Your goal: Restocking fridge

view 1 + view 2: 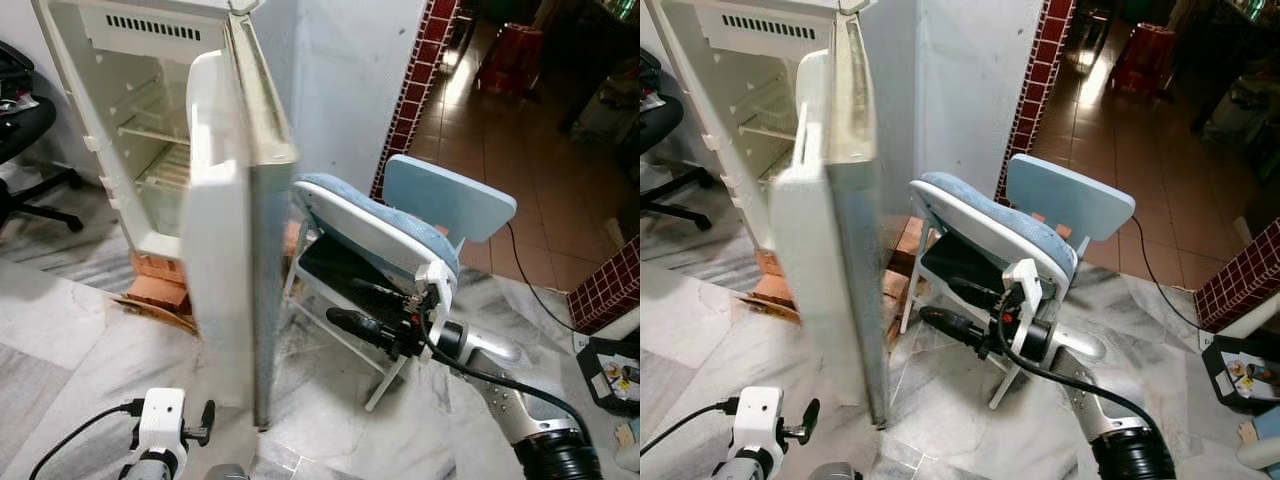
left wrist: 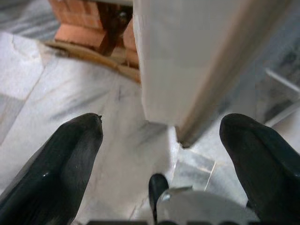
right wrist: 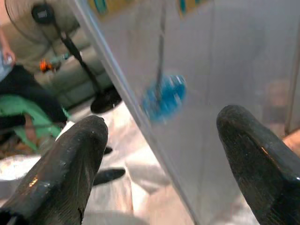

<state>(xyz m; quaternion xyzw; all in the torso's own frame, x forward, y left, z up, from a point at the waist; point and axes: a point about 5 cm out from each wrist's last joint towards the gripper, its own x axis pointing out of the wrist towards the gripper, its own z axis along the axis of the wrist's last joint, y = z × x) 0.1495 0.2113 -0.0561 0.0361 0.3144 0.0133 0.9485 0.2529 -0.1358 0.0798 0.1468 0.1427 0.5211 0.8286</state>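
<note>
Left eye view: I see the fridge standing on bricks, its door swung open. My right gripper reaches toward the door's outer face, jaws wide; my left gripper, low near the door's bottom corner, jaws wide.

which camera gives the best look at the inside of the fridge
The left eye view: past the open fridge door it shows the fridge interior with its white shelves and top vent. The right eye view catches a narrower slice behind the door. The left wrist view shows the door's bottom corner; the right wrist view its outer face.
</note>
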